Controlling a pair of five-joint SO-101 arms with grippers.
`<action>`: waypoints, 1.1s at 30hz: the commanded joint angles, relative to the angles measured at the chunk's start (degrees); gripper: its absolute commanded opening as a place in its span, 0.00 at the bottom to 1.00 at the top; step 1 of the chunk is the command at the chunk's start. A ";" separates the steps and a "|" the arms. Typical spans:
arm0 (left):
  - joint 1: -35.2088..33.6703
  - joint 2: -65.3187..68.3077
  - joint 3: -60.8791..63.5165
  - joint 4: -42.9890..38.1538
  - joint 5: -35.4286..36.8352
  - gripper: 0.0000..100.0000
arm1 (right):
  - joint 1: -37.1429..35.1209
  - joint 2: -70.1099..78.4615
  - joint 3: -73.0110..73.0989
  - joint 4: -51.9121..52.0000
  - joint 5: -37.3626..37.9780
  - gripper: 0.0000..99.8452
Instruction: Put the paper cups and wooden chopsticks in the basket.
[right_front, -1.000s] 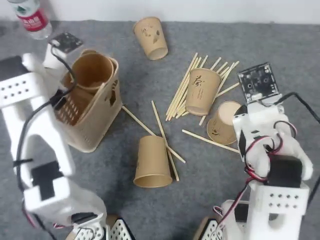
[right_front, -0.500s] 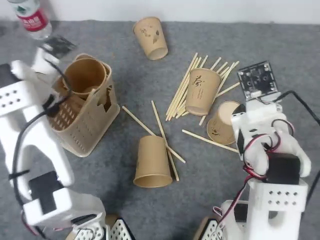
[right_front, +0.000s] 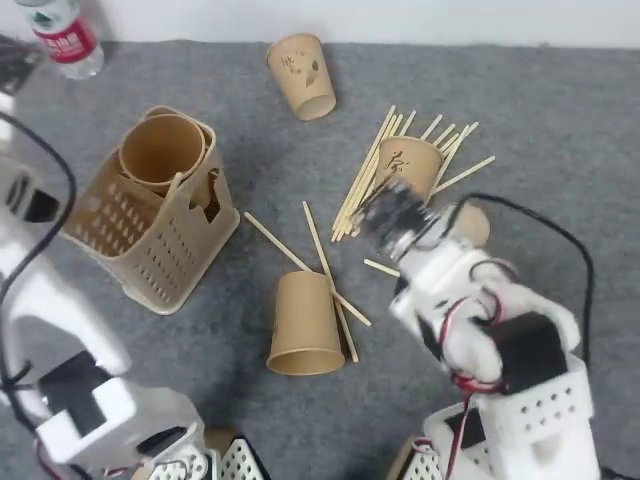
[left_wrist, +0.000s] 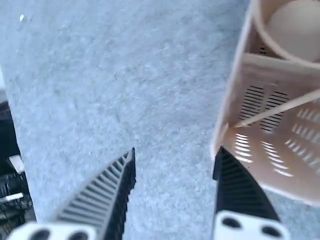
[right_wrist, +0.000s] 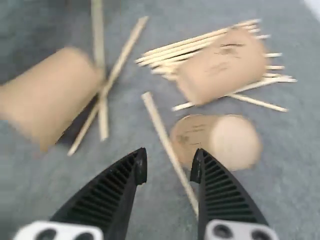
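Observation:
The tan slotted basket (right_front: 150, 225) stands at the left with a paper cup (right_front: 160, 150) nested in it. My left gripper (left_wrist: 175, 165) hangs open over bare carpet beside the basket wall (left_wrist: 270, 125), holding nothing. Other paper cups lie at the top (right_front: 302, 75), in the middle (right_front: 300, 325) and on the chopstick pile (right_front: 405, 165). My right gripper (right_wrist: 168, 157) is open above a loose chopstick (right_wrist: 165, 140), with an upside-down cup (right_wrist: 220, 140) just beyond one fingertip. The right arm (right_front: 470, 320) partly hides that cup (right_front: 470, 222).
A plastic bottle (right_front: 62, 38) lies at the back left corner. Two loose chopsticks (right_front: 320, 262) cross beside the middle cup. A single chopstick (left_wrist: 280, 107) leans inside the basket. Open grey carpet lies between the basket and the middle cup.
My left arm pulled away from the basket toward the left edge, leaving the cup inside. The right arm swung left and back over the loose chopstick.

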 joint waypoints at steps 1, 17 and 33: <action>-4.66 -2.46 -1.80 1.14 1.67 0.24 | -8.31 -4.35 1.23 3.56 3.08 0.17; -29.71 -2.29 16.13 -1.23 18.99 0.24 | -24.75 -7.25 24.70 -14.02 5.36 0.28; -42.73 -2.29 54.64 -22.68 21.71 0.24 | -38.73 3.65 26.99 -20.00 4.31 0.28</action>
